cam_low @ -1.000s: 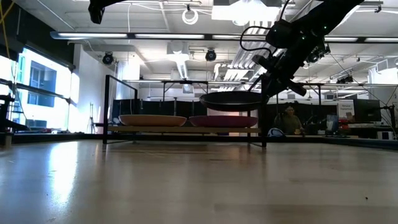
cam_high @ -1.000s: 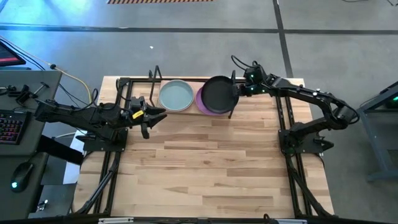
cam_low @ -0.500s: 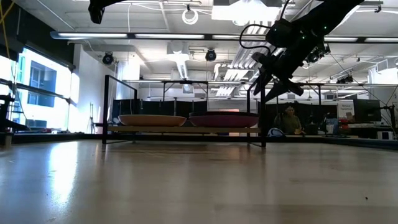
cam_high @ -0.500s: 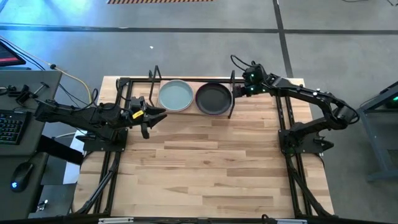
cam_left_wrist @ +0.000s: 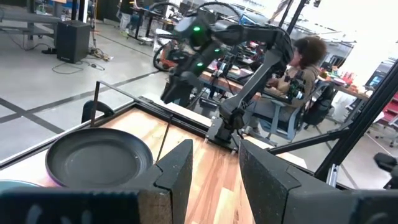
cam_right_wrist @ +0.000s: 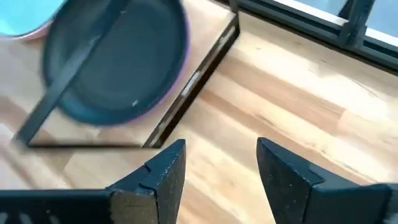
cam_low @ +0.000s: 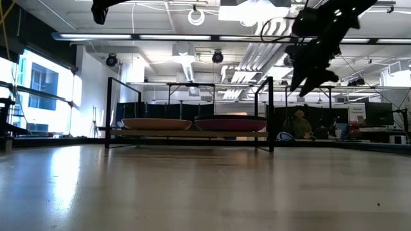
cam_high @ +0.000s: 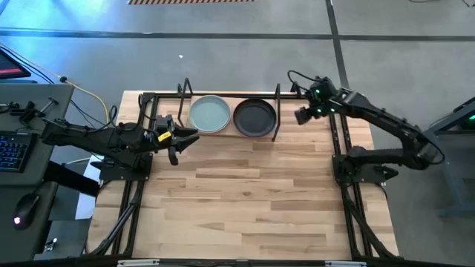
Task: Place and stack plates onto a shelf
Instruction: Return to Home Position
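Gently lift right end effector [cam_high: 303, 116] — spread, seemingly empty — clear of shelf [cam_high: 277, 126] loops; left end effector [cam_high: 184, 142] spread beside shelf

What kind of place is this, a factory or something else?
Probably a robotics lab or workshop: a robot arm mounted at a wooden table, a keyboard beside it, and a person seated behind, under bare ceiling pipes.

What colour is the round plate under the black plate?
A purple matte plate; right wrist view shows it best.

Plates [cam_high: 210, 115] on shelf [cam_high: 167, 105] on table [cam_high: 245, 200]
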`<state>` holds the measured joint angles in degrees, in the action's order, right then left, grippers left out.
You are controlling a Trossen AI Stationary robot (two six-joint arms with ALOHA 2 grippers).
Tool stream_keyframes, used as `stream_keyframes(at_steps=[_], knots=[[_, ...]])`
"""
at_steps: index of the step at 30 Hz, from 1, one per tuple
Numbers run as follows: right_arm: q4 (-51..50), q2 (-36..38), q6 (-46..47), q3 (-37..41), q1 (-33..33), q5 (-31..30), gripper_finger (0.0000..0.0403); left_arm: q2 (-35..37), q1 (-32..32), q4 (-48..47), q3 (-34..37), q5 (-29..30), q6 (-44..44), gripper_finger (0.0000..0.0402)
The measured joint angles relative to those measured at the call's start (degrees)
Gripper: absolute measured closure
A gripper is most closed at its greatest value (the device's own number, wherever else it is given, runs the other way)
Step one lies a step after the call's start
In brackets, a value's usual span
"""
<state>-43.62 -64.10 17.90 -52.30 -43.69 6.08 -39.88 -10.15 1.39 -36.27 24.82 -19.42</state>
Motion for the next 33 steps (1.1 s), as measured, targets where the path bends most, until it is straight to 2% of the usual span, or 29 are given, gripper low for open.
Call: stream_keyframes(at_steps=[4, 8, 12, 16, 18, 20, 25, 27, 30, 32, 33], knots=[[-1.97, 8.57, 1.52, 3.04, 3.19, -0.17, 0.0226, 0.00, 0.00, -0.02, 0.00, -0.02, -1.30, 0.0280], [3.16, 19.10, 9.09, 9.26, 9.23, -0.30, 0.0226, 0.00, -0.02, -0.18, 0.00, -0.35, -1.74, 0.0280], [16.29, 28.76, 20.13, 17.82, 17.63, -0.30, 0.0226, 0.00, -0.02, -0.19, 0.00, 0.04, -1.46, 0.0280], [35.70, 33.19, 27.43, 24.87, 26.39, -3.31, 0.0226, 0.00, 0.02, -0.20, 0.00, 1.44, -1.42, 0.0280], [44.64, 32.93, 27.71, 26.59, 30.43, -6.99, 0.0226, 0.00, 0.02, -0.20, 0.00, 1.46, -1.09, 0.0280], [49.24, 31.40, 25.47, 26.82, 34.00, -10.38, 0.0226, 0.00, 0.02, -0.20, 0.00, 1.46, -0.18, 0.0280], [48.82, 24.71, 17.86, 24.10, 41.65, -15.13, 0.0243, 0.00, 0.02, -0.20, 0.00, 1.46, 0.09, 0.0280], [48.85, 21.43, 17.00, 23.66, 43.84, -17.16, 0.0269, 0.00, 0.02, -0.20, 0.00, 1.49, 0.11, 0.0280], [47.68, 16.57, 19.78, 23.66, 45.01, -21.53, 0.0331, 0.00, 0.02, -0.20, 0.00, 1.49, 0.11, 0.0280], [47.09, 13.43, 22.19, 23.66, 44.38, -22.13, 0.0380, 0.00, 0.02, -0.20, 0.00, 1.51, 0.11, 0.0280], [47.31, 11.79, 23.00, 23.66, 43.94, -22.13, 0.0390, 0.00, 0.02, -0.20, 0.00, 1.51, 0.11, 0.0280]])
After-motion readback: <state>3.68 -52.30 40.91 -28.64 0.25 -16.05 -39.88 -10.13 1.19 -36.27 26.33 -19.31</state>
